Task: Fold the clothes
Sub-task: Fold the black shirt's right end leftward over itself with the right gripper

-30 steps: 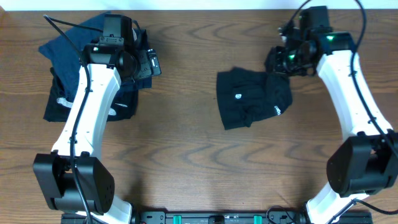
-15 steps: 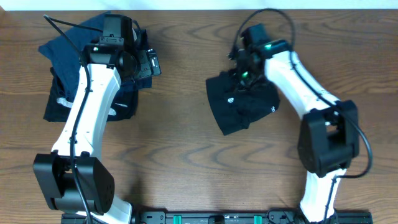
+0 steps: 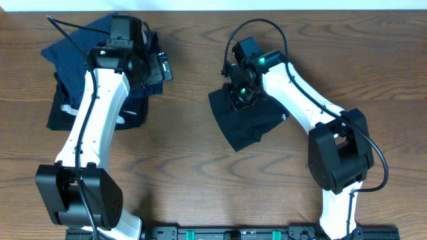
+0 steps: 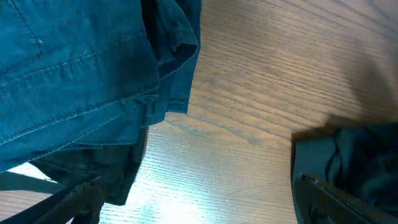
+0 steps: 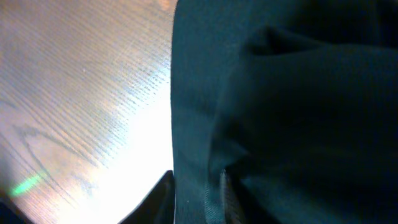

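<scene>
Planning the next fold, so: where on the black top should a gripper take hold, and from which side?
Likely the black top by its left edge, coming from the bare table beside it. That edge lies straight and flat on the wood with nothing against it; the middle is bunched layers.

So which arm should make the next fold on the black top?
Right: the right hand is down on the black top, while the left hand hovers by the navy garments, well away.
</scene>
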You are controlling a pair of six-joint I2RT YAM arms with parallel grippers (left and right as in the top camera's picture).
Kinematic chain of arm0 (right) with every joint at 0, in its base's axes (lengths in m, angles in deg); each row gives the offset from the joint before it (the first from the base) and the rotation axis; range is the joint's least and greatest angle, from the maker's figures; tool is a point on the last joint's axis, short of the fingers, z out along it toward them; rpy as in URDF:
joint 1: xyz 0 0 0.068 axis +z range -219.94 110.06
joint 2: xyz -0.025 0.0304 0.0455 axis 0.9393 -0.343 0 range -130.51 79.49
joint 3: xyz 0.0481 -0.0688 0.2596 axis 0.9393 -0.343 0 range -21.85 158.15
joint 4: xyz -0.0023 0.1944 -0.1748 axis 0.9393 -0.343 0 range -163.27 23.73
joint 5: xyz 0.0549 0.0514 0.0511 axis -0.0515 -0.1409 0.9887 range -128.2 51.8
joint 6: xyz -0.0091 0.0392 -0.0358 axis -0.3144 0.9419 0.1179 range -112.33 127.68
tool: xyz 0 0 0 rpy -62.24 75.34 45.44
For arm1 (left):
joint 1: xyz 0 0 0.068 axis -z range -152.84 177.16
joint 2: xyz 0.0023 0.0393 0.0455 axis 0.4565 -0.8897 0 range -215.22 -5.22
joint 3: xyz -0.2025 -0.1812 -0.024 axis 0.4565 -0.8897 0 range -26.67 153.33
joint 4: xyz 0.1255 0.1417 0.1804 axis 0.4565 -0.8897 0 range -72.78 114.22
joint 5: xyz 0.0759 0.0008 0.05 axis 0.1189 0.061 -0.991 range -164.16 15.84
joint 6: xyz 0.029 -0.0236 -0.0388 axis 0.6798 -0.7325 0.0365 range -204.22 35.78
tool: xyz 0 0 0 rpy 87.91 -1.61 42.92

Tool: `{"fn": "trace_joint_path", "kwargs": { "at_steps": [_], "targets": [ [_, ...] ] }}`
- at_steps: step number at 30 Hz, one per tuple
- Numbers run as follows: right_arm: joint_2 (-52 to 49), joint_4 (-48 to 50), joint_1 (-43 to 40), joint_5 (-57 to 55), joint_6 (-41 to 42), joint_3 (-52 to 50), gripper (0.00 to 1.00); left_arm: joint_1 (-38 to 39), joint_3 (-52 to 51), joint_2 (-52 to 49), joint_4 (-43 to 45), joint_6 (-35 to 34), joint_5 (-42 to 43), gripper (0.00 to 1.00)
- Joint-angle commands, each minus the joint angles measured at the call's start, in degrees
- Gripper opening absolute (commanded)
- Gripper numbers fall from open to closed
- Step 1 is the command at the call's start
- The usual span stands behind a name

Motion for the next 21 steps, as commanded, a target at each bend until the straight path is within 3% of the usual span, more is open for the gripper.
{"fn": "trace_joint_path", "kwargs": {
  "at_steps": [1, 5, 12, 16, 17, 18, 21],
  "targets": [
    [-0.4, -0.1, 1.1, 0.5, -0.3, 1.0, 0.32, -0.1, -0.2, -0.2, -0.2, 0.1, -0.7, 0.98],
    [0.9, -1.7, -1.1, 3.3, -4.2, 2.5, 0.47, -0.1, -0.2, -0.2, -0.2, 0.1, -0.7, 0.98],
    [5.5, -7.1, -8.1, 5.6, -6.2, 8.1, 0.53, -0.1, -0.2, -0.2, -0.2, 0.1, -0.7, 0.98],
    [8.3, -9.8, -12.4, -2.9, -6.6, 8.2, 0.73, -0.1, -0.2, -0.2, -0.2, 0.1, -0.7, 0.98],
    [8.6, -10.5, -13.3, -5.6, -6.7, 8.2, 0.80, -0.1, -0.2, -0.2, -0.2, 0.1, -0.7, 0.98],
    [8.7, -11.2, -14.3, -8.6, -6.6, 8.2, 0.96, -0.1, -0.2, -0.2, -0.2, 0.1, -0.7, 0.98],
    [8.7, -12.0, -16.6, -15.4, -6.6, 8.1, 0.99, -0.1, -0.2, -0.2, -0.2, 0.1, -0.7, 0.98]
  ]
}}
